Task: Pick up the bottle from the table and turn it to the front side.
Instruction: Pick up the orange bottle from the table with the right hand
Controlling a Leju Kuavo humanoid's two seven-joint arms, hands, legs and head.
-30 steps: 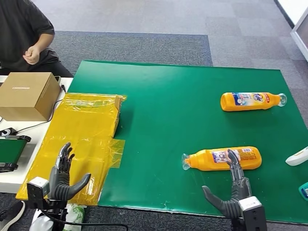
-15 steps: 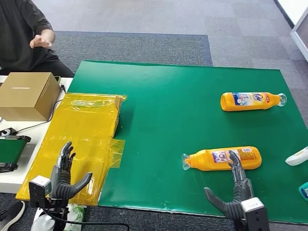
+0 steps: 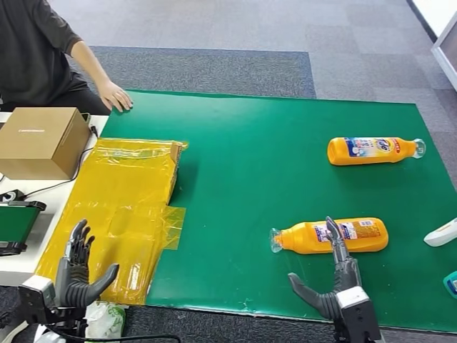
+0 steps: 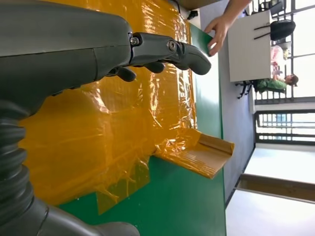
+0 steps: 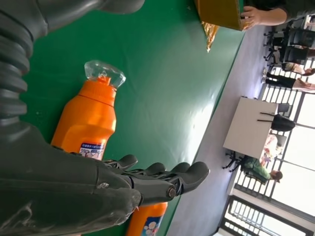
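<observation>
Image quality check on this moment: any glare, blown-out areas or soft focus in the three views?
Head view: even light, sharp, mild sheen on the yellow plastic sheet. Left wrist view: strong glare streaks on that sheet, left hand near the lens looks soft, windows overexposed. Right wrist view: bright reflection band across the green mat, nearer bottle sharp, windows blown out.

The head view looks forward and down from high over the green counter (image 3: 258, 164), while each turned wrist view sits close behind its own hand, sharing that counter and the person's hand (image 3: 116, 96) at its far edge
</observation>
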